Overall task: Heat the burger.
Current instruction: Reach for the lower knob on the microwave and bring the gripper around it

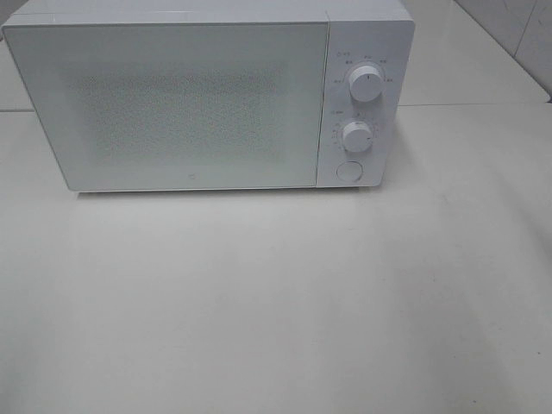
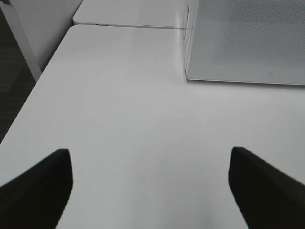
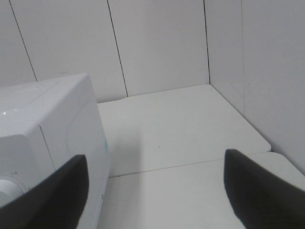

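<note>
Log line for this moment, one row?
microwave: shut | burger: not in view | left jaws: open, empty | right jaws: open, empty

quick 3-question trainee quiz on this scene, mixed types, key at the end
1. True or false: the microwave has its door open.
2. On the panel, below the upper knob and the lower knob, sits: A) a round button B) a pull handle C) a digital display.
3. Fill in: the left tool and the right tool both stand open and hold ____.
Key: 1 false; 2 A; 3 nothing.
</note>
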Controlling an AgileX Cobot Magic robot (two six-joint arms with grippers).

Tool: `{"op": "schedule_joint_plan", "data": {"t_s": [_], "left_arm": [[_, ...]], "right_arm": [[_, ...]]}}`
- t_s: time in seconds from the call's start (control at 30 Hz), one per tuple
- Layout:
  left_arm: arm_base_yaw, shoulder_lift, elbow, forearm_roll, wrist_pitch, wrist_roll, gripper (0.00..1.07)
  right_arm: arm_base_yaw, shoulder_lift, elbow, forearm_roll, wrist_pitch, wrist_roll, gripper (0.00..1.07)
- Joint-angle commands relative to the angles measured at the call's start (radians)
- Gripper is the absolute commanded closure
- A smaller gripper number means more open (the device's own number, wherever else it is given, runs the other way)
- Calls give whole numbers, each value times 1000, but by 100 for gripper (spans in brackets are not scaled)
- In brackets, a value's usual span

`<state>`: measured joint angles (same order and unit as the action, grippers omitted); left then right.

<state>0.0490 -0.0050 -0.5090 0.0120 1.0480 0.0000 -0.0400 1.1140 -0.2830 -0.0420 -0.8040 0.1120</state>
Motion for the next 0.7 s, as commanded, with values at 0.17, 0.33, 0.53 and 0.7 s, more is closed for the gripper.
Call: {"op": "schedule_joint_plan", "data": {"t_s": [0.17, 0.33, 0.53, 0.7], "left_arm": [[5, -27, 4, -4, -11, 0, 22], [5, -27, 4, -4, -11, 0, 22], [5, -27, 4, -4, -11, 0, 22], [5, -27, 4, -4, -11, 0, 22]], "right_arm": [[-6, 167, 0, 34, -158, -112, 34], [-6, 250, 0, 54, -198, -159, 34], [-4, 340, 4, 56, -239, -159, 34], [106, 386, 41, 216, -352, -250, 34]]}}
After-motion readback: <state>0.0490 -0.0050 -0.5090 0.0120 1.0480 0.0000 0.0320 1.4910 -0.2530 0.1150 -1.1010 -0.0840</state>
